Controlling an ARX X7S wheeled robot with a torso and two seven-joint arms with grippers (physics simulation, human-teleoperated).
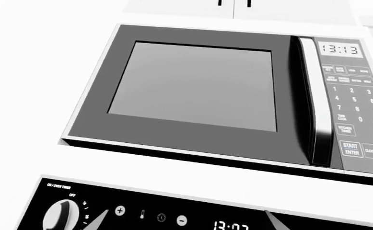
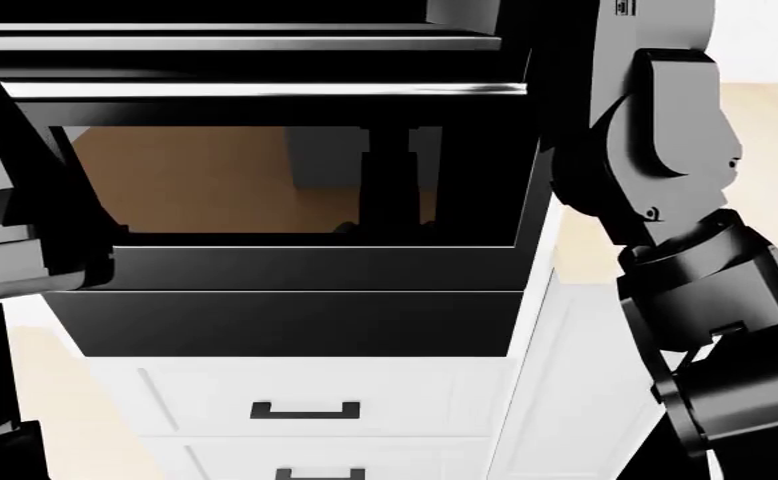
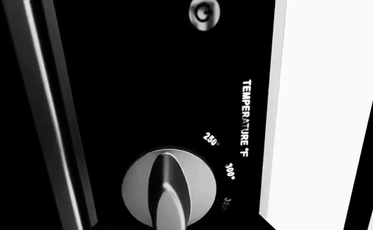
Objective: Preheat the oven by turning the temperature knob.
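The glossy black oven (image 2: 296, 320) fills the head view, with its dark glass window (image 2: 296, 180) and silver bar handle (image 2: 256, 90). In the right wrist view the grey temperature knob (image 3: 169, 189) sits close ahead under the words TEMPERATURE °F, beside marks 250, 300 and 350. Its pale ridge runs off the frame edge. I cannot make out separate right fingers there. My left gripper (image 1: 185, 221) is open and empty in front of the oven's control panel (image 1: 142, 201), between a timer knob (image 1: 60, 215) and the clock display (image 1: 231, 226). Neither gripper shows in the head view.
A black microwave (image 1: 193, 86) with a silver handle and keypad sits above the oven among white cabinets. White drawers (image 2: 305, 410) with black handles lie below the oven. My right arm (image 2: 683, 250) rises at the right and my left arm (image 2: 16, 250) at the left.
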